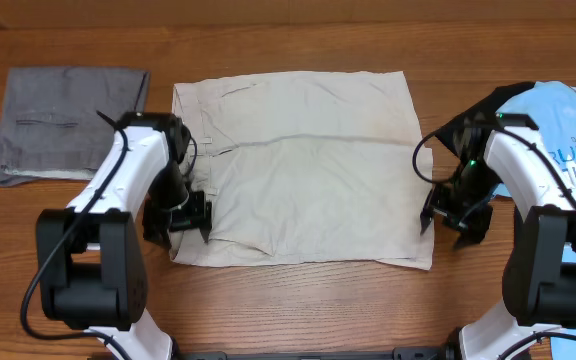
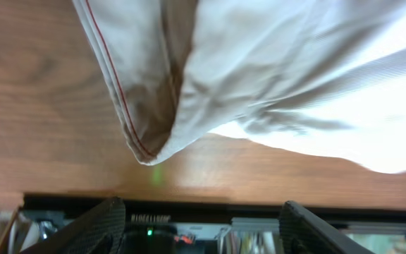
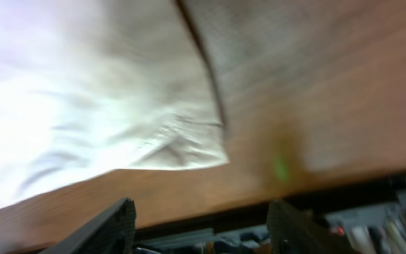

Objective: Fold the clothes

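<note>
A beige pair of shorts (image 1: 308, 170) lies spread flat on the wooden table. My left gripper (image 1: 180, 222) is open and empty at the shorts' near left corner. In the left wrist view the corner with its red-stitched hem (image 2: 143, 144) lies just beyond the open fingers (image 2: 203, 229). My right gripper (image 1: 455, 218) is open and empty just right of the shorts' near right corner. In the right wrist view that corner (image 3: 189, 148) lies ahead of the open fingers (image 3: 203, 229).
A folded grey garment (image 1: 63, 120) lies at the far left. A light blue printed shirt (image 1: 573, 130) lies at the right edge, partly under my right arm. The table's front edge (image 2: 203, 201) is close to both grippers.
</note>
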Controlling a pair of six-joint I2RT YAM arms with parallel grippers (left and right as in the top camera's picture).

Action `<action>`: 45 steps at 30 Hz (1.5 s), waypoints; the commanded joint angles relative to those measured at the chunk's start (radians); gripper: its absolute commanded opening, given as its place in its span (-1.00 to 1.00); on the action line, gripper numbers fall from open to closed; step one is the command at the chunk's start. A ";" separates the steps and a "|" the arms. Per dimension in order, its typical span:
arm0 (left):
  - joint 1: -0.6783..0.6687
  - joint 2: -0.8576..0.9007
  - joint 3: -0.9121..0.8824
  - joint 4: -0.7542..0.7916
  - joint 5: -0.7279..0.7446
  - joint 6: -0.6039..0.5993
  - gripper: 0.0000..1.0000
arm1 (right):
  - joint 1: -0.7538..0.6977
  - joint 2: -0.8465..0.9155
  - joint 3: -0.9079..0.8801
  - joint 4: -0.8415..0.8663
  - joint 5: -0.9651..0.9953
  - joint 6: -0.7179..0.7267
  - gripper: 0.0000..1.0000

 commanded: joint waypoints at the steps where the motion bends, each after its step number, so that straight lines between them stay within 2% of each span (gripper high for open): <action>1: 0.010 -0.111 0.064 0.006 0.058 -0.002 0.43 | 0.003 -0.037 0.043 0.022 -0.146 -0.119 0.18; 2: 0.009 -0.129 0.063 0.019 0.079 -0.001 0.33 | 0.006 -0.037 0.042 0.033 -0.190 -0.147 0.03; 3: 0.007 -0.144 0.059 0.034 0.101 0.004 0.17 | 0.010 -0.037 0.037 0.050 -0.225 -0.167 -0.33; 4: 0.003 -0.156 0.053 0.051 0.119 0.010 -0.10 | 0.015 -0.037 0.029 0.069 -0.243 -0.169 -0.70; 5: -0.003 -0.164 0.043 0.067 0.128 0.010 -0.58 | 0.021 -0.037 0.014 0.093 -0.248 -0.169 -0.92; 6: -0.010 -0.168 0.029 0.085 0.130 0.009 -0.92 | 0.027 -0.037 -0.002 0.115 -0.250 -0.168 -0.92; 9: -0.031 -0.168 -0.043 0.139 0.149 0.011 -0.91 | 0.050 -0.037 -0.060 0.181 -0.257 -0.160 -0.92; 14: -0.068 -0.168 -0.224 0.328 0.298 0.087 -0.92 | 0.090 -0.037 -0.144 0.309 -0.265 -0.136 -0.92; 17: -0.069 -0.168 -0.290 0.413 0.254 0.060 -0.92 | 0.098 -0.037 -0.185 0.367 -0.262 -0.122 -0.92; 21: -0.068 -0.168 -0.344 0.467 0.123 -0.033 -0.92 | 0.098 -0.037 -0.256 0.438 -0.230 -0.052 -0.92; 25: -0.068 -0.168 -0.382 0.543 0.078 -0.068 -0.91 | 0.098 -0.037 -0.316 0.484 -0.229 -0.006 -0.92; 38: -0.069 -0.167 -0.553 0.583 0.084 -0.177 -0.88 | 0.098 -0.037 -0.420 0.478 -0.123 0.216 -0.92; 45: -0.069 -0.169 -0.551 0.548 0.138 -0.176 -0.92 | 0.097 -0.038 -0.439 0.417 -0.116 0.224 -0.92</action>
